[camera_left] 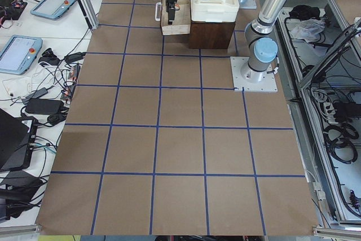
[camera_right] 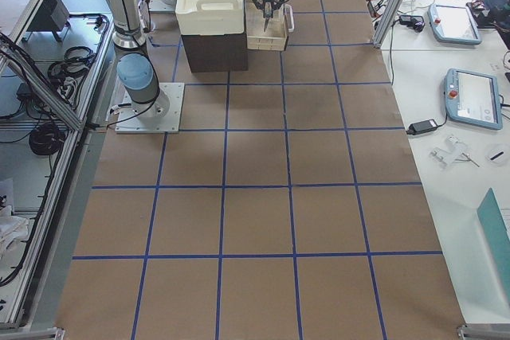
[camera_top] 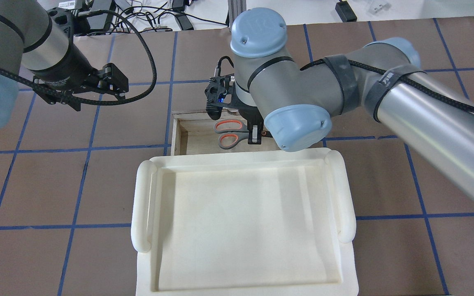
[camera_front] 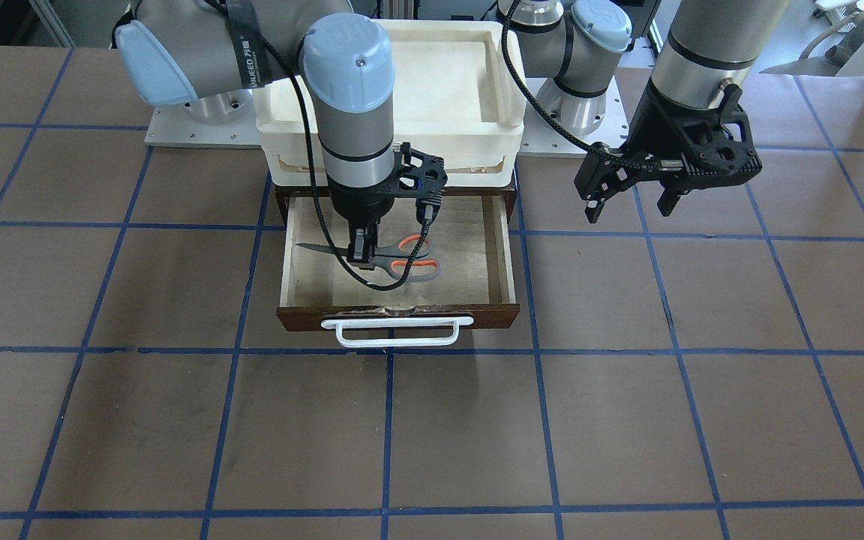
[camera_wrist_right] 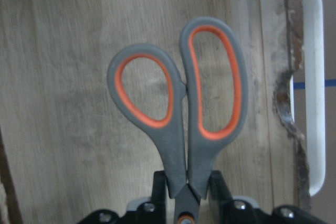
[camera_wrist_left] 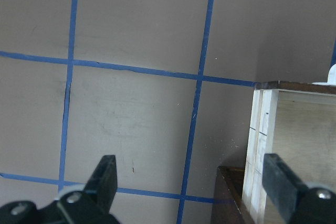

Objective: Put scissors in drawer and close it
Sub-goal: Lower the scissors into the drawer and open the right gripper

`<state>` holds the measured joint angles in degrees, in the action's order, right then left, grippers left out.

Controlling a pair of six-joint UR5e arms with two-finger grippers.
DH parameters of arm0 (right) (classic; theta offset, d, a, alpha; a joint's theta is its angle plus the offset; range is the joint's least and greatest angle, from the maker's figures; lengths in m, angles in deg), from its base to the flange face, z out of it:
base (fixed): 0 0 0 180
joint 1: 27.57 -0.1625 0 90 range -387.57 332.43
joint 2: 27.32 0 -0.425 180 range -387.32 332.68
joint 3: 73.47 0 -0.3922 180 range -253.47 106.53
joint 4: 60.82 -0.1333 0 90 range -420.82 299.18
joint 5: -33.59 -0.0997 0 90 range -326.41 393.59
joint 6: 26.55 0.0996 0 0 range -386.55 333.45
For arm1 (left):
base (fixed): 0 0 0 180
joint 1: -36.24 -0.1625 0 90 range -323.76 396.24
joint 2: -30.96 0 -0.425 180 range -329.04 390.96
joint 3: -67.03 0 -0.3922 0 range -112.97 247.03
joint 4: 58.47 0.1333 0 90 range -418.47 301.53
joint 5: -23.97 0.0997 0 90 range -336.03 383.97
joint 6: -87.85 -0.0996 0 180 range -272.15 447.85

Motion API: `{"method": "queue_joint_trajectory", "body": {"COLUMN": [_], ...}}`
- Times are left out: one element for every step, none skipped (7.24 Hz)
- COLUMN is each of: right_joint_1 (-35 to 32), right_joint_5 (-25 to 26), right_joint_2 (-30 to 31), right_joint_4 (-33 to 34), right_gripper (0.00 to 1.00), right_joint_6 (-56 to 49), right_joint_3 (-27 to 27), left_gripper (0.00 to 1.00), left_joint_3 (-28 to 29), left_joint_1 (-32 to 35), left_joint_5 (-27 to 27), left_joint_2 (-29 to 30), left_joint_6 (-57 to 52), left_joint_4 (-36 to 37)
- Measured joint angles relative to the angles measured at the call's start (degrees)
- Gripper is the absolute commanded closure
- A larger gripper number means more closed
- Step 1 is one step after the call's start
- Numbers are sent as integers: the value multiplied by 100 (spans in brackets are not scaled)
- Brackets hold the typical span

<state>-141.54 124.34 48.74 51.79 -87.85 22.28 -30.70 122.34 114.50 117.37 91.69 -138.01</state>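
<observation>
Right pincer (camera_front: pixel 363 253) grips one scissors (camera_front: pixel 413 268) inside one open drawer (camera_front: pixel 508 247) (left pincer (camera_wrist_left: pixel 190 162) wide)

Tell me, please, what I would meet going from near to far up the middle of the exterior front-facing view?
White drawer handle → scissors → white tray.
</observation>
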Motion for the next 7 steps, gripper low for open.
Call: {"method": "queue_joint_trajectory", "body": {"right_joint_1": [-147,-222,-254,-268,-272,-274,-275], "right_joint_5": [11,20,16,4,-1,15,49], "right_joint_2": [-122,-185,-210,-216,-216,-217,-220], "right_joint_4": [105,145,159,159,151,142,143], "right_gripper": [100,100,100,100,86,30,0], "right_joint_6": [127,187,201,207,211,247,348], "right_joint_3": [-7,-10,-11,-12,-9,-1,5], "left_gripper": [0,0,0,0,0,0,0], "left_joint_3": [-5,-8,-9,-9,-9,-9,-1], "left_joint_1": [2,3,3,3,3,3,12], "left_joint_5": [10,15,17,17,17,13,6], "left_joint_2": [-1,-4,-5,-4,-4,-6,28], "left_joint_6": [-3,-5,-6,-6,-8,-12,-14], "left_joint_4": [2,6,8,8,9,11,21]}}
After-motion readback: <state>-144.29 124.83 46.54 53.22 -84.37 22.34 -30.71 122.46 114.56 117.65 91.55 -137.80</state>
